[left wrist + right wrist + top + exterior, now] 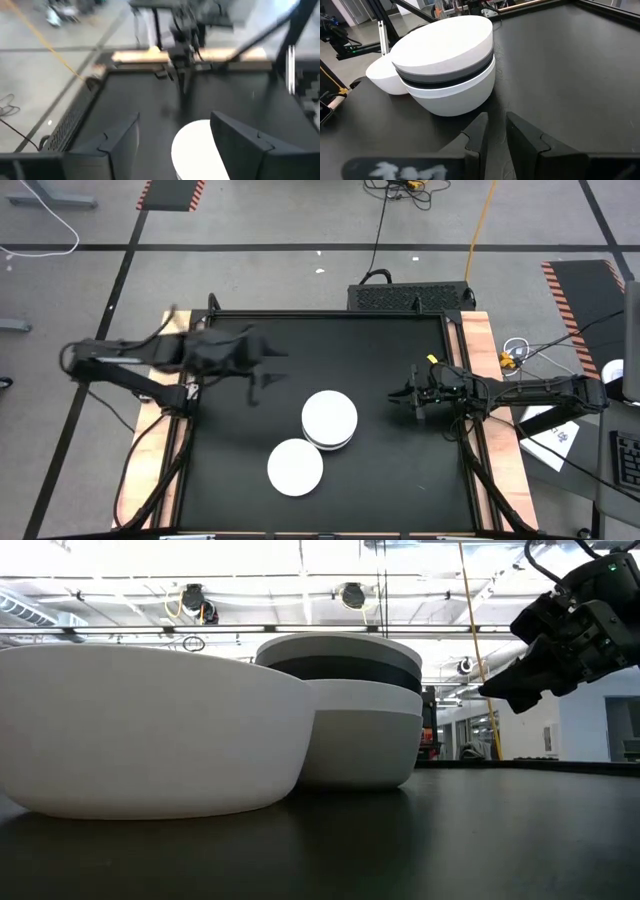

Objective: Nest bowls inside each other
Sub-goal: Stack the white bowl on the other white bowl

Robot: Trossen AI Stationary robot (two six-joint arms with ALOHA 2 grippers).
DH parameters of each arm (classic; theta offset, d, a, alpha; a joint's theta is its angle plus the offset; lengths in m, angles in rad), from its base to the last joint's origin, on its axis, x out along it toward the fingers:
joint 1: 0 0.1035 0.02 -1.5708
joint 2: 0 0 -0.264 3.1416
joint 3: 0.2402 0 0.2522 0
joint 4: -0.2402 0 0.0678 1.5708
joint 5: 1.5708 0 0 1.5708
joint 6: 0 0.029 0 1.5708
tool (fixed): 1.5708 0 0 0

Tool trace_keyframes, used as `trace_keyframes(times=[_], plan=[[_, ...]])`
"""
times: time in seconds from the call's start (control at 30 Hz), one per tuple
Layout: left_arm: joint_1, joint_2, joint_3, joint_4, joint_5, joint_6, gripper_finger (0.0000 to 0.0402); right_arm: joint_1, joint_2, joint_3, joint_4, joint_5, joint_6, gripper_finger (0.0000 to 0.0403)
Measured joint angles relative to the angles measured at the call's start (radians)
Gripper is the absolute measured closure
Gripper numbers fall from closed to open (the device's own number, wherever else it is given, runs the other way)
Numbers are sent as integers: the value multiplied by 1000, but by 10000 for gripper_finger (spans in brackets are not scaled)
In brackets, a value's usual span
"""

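White and grey, the nested stack of bowls stands mouth-up near the middle of the desk, with a single white bowl touching or just beside it, nearer the front edge. Both look rigid, smooth and probably light, likely slippery and breakable if dropped; the thin rim seems the best place to pinch, one finger inside and one outside. Being round, neither has a long axis; each opens straight up. The left tool hovers above the desk on the left, its fingers spread apart and holding nothing. The right tool waits at the right side of the desk, jaws nearly together with a slim gap, empty.
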Motion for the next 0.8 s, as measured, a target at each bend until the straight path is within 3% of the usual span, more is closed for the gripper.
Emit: trace_keyframes(times=[0.1, 0.3, 0.47, 0.67, 0.8], plan=[[-35, -161, -230, 153, -71, -57, 183, 0, 0, 0, 0, 0, -15, 342], [-59, -361, -567, 346, -74, -167, 251, 0, 0, 0, 8, 0, -21, 342], [-78, -441, -706, 405, -74, -142, 302, 0, 0, 0, 9, 0, -21, 342], [-103, -557, -849, 528, -91, -94, 333, 0, 0, 0, 8, 0, -19, 342], [-103, -632, -920, 521, -94, -112, 351, 0, 0, 0, 8, 0, -18, 342]])
